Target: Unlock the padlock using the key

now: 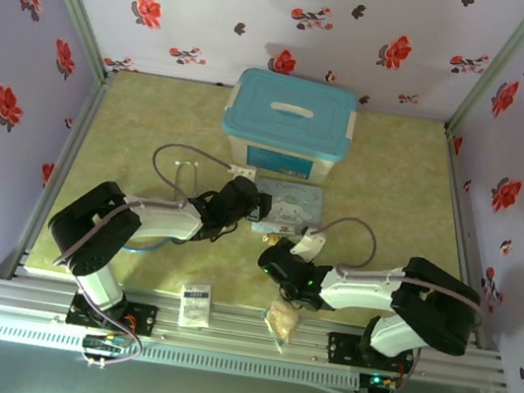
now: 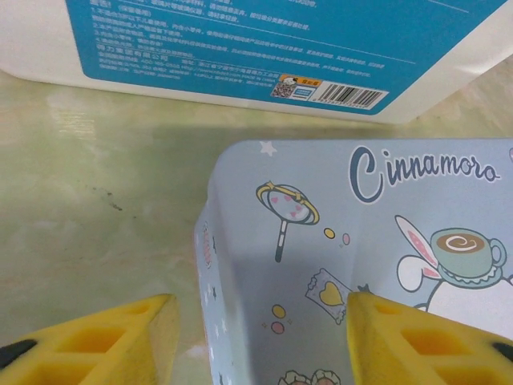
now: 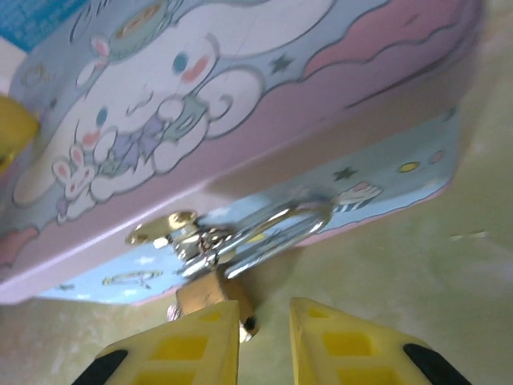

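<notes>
Where the front wall of a pale blue and pink cartoon tin [image 3: 240,96] carries a gold clasp [image 3: 160,227], a tiny brass-gold padlock [image 3: 200,295] is seen hanging. Its thin silvery shackle [image 3: 272,233] is threaded through the clasp. The lock body is partly hidden by one yellow finger of the right gripper [image 3: 264,321], whose fingers are held narrowly apart with nothing seen between them.

The left gripper [image 2: 263,317] is spread wide, with a corner of the tin lying between its fingers and a gap left on the outer side.

The tin is set mid-table on a yellow-green marbled table [image 1: 151,139], enclosed by lilac walls [image 1: 369,24] printed with red and dark flowers. A white storage box [image 1: 289,121] with a teal lid is placed behind the tin.

"Cinnamoro" can be read on the tin lid, cut off at the frame edge. A blue label [image 2: 240,48] on the box carries small print too fine to read and a barcode [image 2: 349,95].
</notes>
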